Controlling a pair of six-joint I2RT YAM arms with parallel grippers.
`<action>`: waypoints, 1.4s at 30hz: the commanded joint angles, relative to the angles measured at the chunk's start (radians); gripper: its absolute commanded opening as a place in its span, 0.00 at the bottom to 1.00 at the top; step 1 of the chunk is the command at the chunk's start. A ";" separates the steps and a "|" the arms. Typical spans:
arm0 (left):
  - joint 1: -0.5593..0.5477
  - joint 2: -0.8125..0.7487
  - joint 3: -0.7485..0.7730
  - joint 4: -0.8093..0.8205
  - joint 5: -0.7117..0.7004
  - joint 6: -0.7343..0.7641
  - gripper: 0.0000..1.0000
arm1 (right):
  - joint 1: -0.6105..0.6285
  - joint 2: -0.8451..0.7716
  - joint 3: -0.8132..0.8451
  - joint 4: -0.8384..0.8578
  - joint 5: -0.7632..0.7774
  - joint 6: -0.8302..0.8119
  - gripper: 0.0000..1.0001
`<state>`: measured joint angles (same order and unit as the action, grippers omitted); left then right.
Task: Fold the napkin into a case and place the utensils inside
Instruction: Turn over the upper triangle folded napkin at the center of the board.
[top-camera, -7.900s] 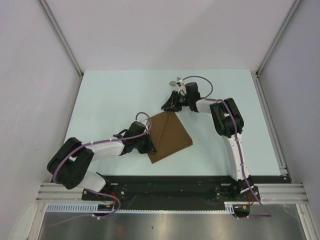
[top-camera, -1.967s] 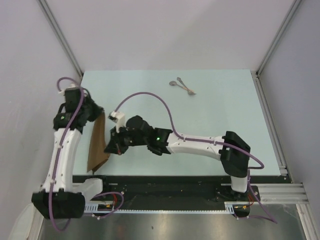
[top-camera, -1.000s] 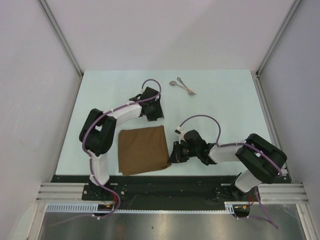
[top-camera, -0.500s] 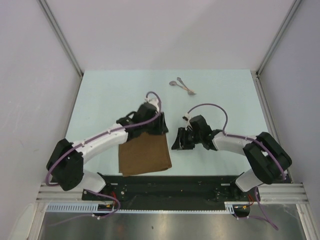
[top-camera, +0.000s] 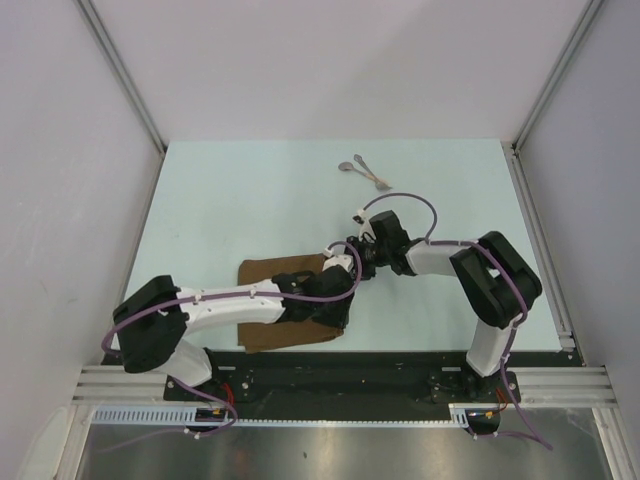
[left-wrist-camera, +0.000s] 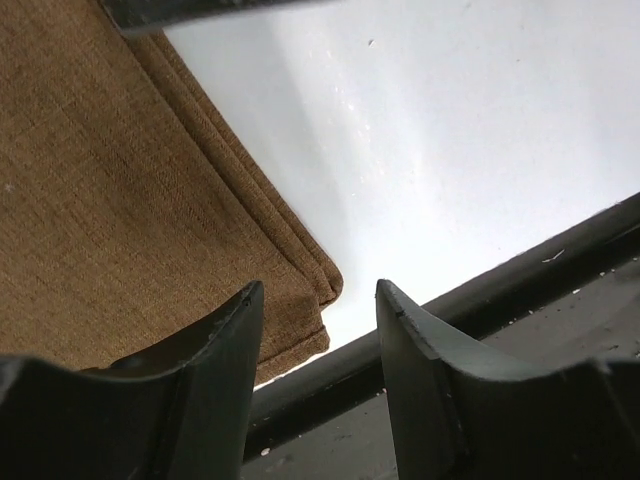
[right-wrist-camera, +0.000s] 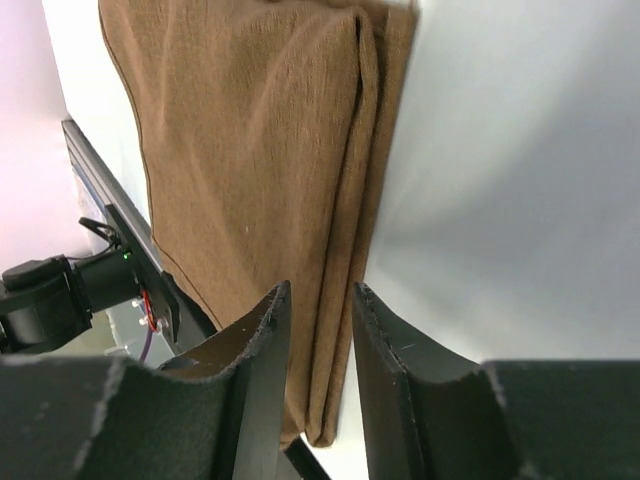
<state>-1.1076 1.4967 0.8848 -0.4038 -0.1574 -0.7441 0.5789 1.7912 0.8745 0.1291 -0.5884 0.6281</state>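
The left gripper (left-wrist-camera: 318, 300) has its jaws spread and empty above the folded napkin's (left-wrist-camera: 120, 200) corner, lower centre of the table (top-camera: 240, 190). The right gripper (right-wrist-camera: 320, 300) has its jaws slightly parted over the napkin's folded edge, pinching nothing. The utensils (top-camera: 365, 172) lie upper centre, well apart.

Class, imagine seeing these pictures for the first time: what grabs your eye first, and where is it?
The folded brown napkin lies near the front edge of the table, with the left gripper over its near right corner and the right gripper over its right edge. Two silvery utensils lie untouched at the far side.
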 joint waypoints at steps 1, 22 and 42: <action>-0.020 0.005 0.002 -0.020 -0.056 -0.052 0.54 | -0.002 0.066 0.099 0.050 -0.053 -0.016 0.35; 0.225 -0.367 -0.191 0.117 0.246 -0.135 0.41 | -0.045 0.192 0.259 -0.056 0.047 -0.133 0.31; 0.038 0.029 0.089 -0.125 0.070 -0.041 0.52 | -0.056 0.286 0.293 0.017 -0.025 -0.062 0.21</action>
<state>-1.0454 1.4532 0.9020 -0.4488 -0.0269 -0.8333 0.5152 2.0537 1.1404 0.1406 -0.6231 0.5697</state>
